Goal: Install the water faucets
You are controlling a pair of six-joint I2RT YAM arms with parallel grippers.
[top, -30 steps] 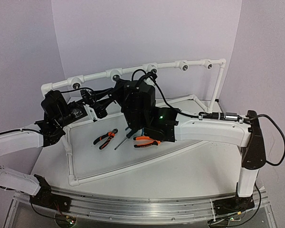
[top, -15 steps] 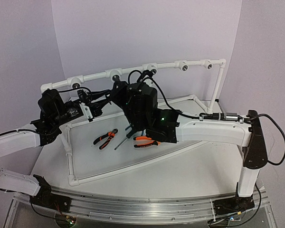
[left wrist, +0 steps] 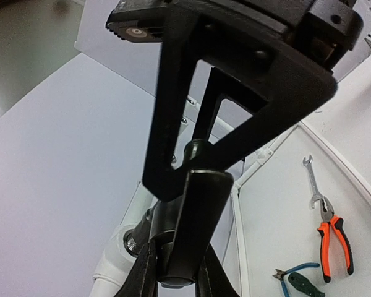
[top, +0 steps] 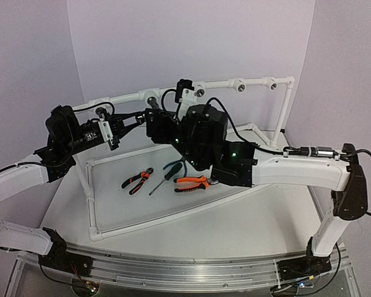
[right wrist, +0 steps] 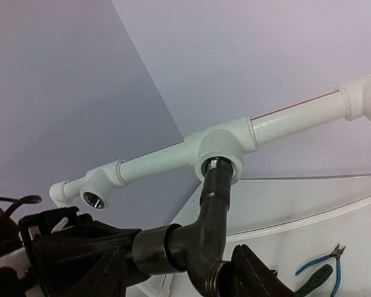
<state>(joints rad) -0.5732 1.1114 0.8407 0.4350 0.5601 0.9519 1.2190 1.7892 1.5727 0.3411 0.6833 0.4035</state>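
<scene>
The tap (right wrist: 207, 210) is sticking straight out of the white tee socket (right wrist: 226, 145). The left gripper (left wrist: 176, 273) is clamping its side barrel, and the right gripper (right wrist: 180, 276) is straddling its elbow, fingers parted.

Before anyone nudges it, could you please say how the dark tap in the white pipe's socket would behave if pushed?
The tap looks like rigid metal, so probably stiff and fairly heavy. Its threaded end sits in the pipe socket, so a push would likely turn it, not slide it. Its smooth body might slip in the left hand.
</scene>
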